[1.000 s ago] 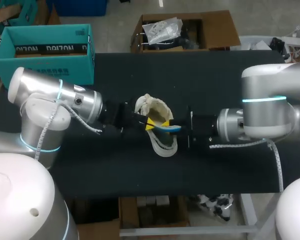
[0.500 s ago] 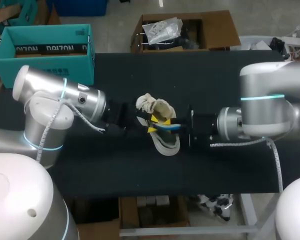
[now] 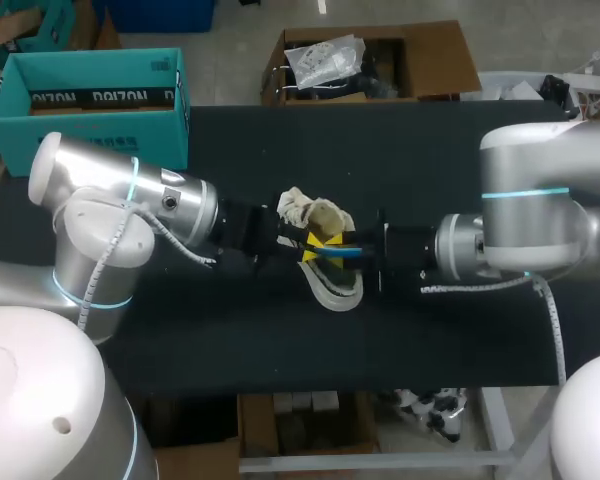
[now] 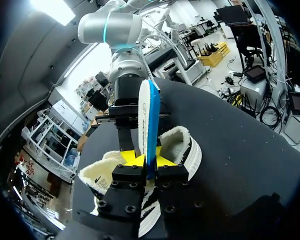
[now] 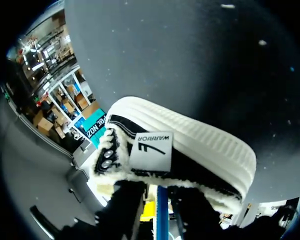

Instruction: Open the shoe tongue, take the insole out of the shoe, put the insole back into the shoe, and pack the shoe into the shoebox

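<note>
Left gripper: my left gripper (image 4: 147, 165) was closed narrowly on the near end of a thin white insole with a blue edge (image 4: 146, 115), which stood on its edge between the two black fingers.
Insole: it ran straight ahead from my left gripper, over the shoe's opening, to my right arm; as far as I could see, it was out of the shoe.
Right gripper: my right gripper (image 5: 160, 212) met the insole from the opposite side, with the blue edge running through its middle. I could not tell whether it gripped.
Shoe: a white low shoe with cream fleece lining and a ribbed white sole (image 5: 190, 150) stood upright on its sole just under both grippers, near the middle of the black table (image 3: 430, 150).
Shoebox: the open teal cardboard shoebox (image 3: 90, 105) stood at the table's far left corner, well apart from the shoe.
Change: over the last second my left arm had pushed in toward the middle, bringing its gripper a little nearer to the right one; the shoe and insole had drifted slightly the same way.
Meaning: I judged the removal done and the insole shared between both arms, ready to be steered back in. Packing was not yet begun.
</note>
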{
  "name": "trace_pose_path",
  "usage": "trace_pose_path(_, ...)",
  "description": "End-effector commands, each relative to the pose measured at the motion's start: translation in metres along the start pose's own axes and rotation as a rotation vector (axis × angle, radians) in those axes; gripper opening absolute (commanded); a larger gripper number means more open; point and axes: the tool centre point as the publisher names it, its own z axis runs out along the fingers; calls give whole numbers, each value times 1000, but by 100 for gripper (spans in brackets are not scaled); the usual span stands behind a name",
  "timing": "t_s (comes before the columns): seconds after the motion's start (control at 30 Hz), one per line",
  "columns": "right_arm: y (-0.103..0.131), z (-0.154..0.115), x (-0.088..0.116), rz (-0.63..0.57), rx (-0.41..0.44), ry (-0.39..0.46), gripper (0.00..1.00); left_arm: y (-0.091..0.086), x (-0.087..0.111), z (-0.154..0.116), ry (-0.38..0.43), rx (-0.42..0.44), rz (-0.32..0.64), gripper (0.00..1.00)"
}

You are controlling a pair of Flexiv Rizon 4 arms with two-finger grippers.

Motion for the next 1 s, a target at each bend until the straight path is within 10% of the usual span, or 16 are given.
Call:
trace_pose_path(0.03, -13, -27, -2, -8, -20, 18, 46, 2, 2, 2, -13, 2, 0, 0)
trace_pose_path(0.43, -19, -41, -4, -30, -23, 40, 0, 1, 5, 3, -24, 11, 5, 0)
trace_pose_path(1.0, 3, -11, -2, -89, 13, 17, 0, 25, 3, 6, -69, -40, -40, 0)
